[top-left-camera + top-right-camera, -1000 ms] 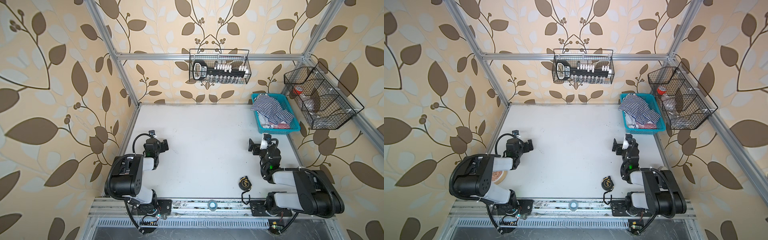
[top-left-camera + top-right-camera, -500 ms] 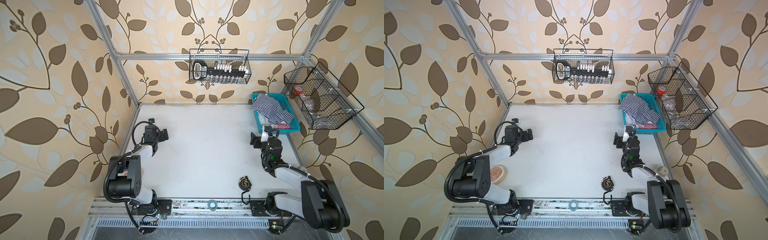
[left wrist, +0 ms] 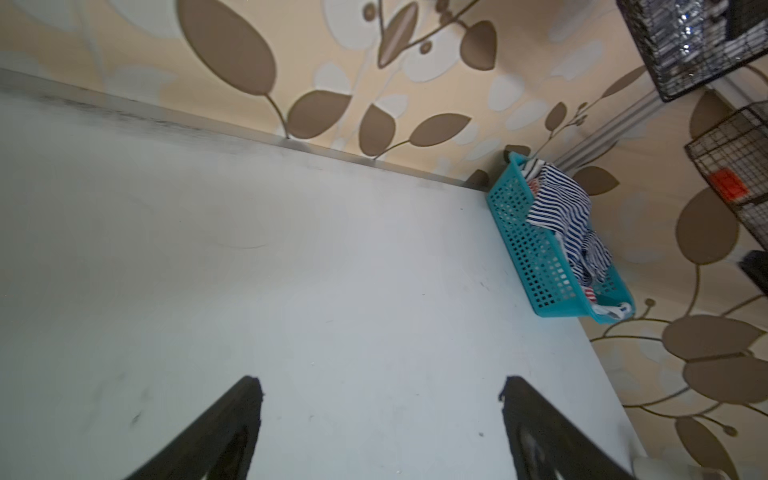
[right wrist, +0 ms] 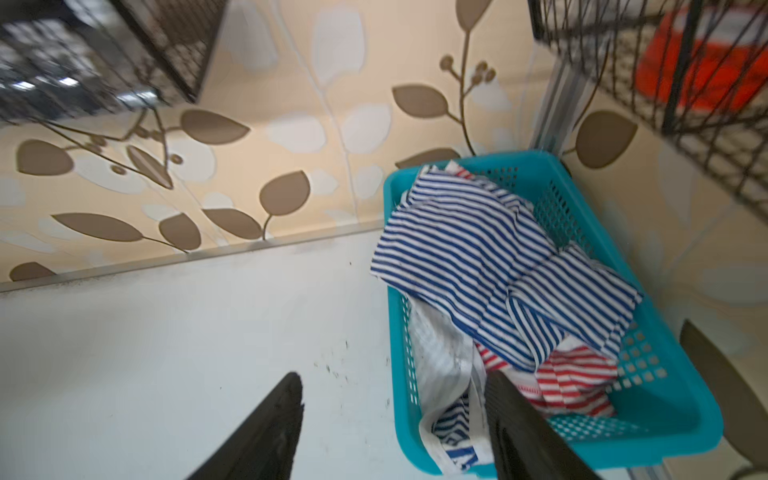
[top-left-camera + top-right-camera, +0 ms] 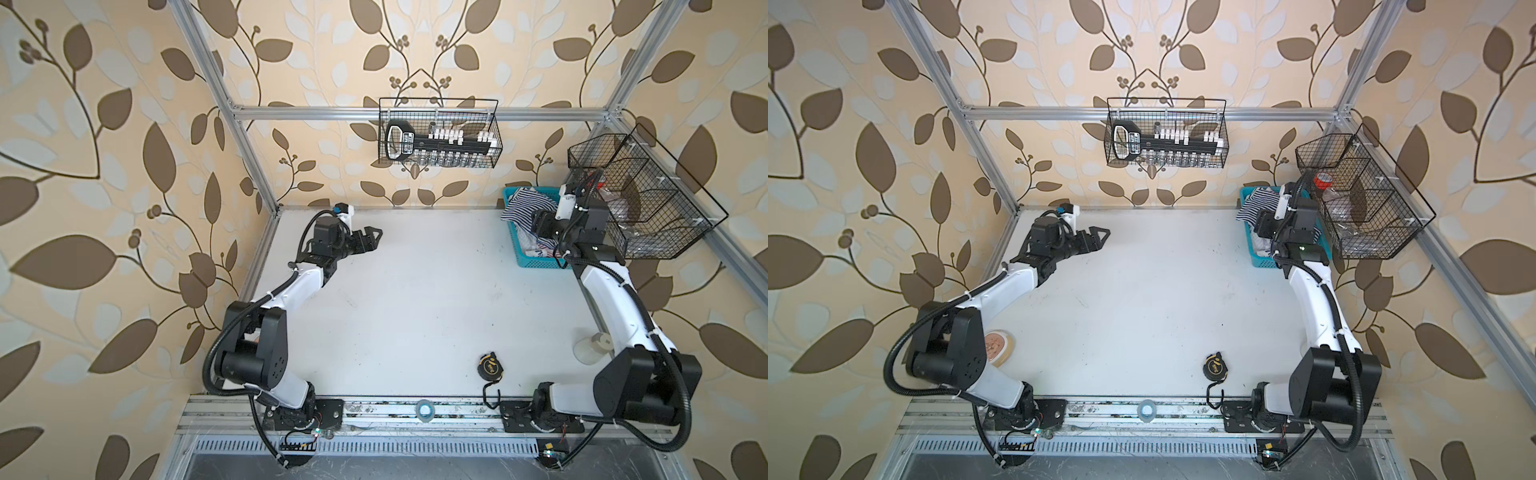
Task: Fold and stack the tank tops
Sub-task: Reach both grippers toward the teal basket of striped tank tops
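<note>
Item: two tank tops (image 5: 525, 208), crumpled together and lying in a blue basket (image 5: 536, 262) at the back right corner of a white table (image 5: 415, 291) in both top views; nothing is lying folded on the table yet. The left gripper (image 5: 374, 237) is hovering over bare table near the back left, well apart from the basket, and the right arm (image 5: 604, 295) is reaching to the basket's near end. A tape measure (image 5: 490, 365) is sitting near the front edge, and wire baskets (image 5: 438, 133) are hanging on the leaf-papered walls (image 5: 124, 208). Left wrist view: the jaws are standing wide and holding nothing, with only scuffed table showing between them. Right wrist view: the right gripper (image 4: 394, 376) is hanging at the basket's near corner, jaws apart and gripping nothing. The navy-striped top (image 4: 465, 249) is draping over the rim and the red-striped top (image 4: 573, 378) is lying beneath it. Handling, by judgement: light, limp cloth that will be sagging and bunching — best pinched at a loose edge or strap, with ample flat table for spreading.
</note>
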### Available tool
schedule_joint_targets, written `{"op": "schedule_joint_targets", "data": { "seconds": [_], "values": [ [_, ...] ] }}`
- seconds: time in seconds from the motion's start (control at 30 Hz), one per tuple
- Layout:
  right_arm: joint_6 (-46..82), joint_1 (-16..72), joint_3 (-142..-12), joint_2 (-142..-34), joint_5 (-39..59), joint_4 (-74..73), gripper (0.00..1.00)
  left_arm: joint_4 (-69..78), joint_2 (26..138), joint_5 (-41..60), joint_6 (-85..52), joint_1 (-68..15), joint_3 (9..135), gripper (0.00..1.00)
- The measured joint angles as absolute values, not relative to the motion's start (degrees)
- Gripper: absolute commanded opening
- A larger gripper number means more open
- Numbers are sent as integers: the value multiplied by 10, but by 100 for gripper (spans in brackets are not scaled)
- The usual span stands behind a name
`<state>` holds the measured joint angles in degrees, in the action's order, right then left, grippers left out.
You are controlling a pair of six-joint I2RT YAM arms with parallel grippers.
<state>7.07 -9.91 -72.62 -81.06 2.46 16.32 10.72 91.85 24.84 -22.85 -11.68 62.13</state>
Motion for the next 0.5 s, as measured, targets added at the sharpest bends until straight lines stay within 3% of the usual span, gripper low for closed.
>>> {"op": "schedule_joint_targets", "data": {
  "seconds": [0.23,0.5],
  "values": [
    [83,-121,-738,-883,63,227,63,103,1043,299,-262,-181,756,88],
    [124,-159,-804,-1013,124,216,52,100,1067,326,-283,-223,783,88]
  ]
}}
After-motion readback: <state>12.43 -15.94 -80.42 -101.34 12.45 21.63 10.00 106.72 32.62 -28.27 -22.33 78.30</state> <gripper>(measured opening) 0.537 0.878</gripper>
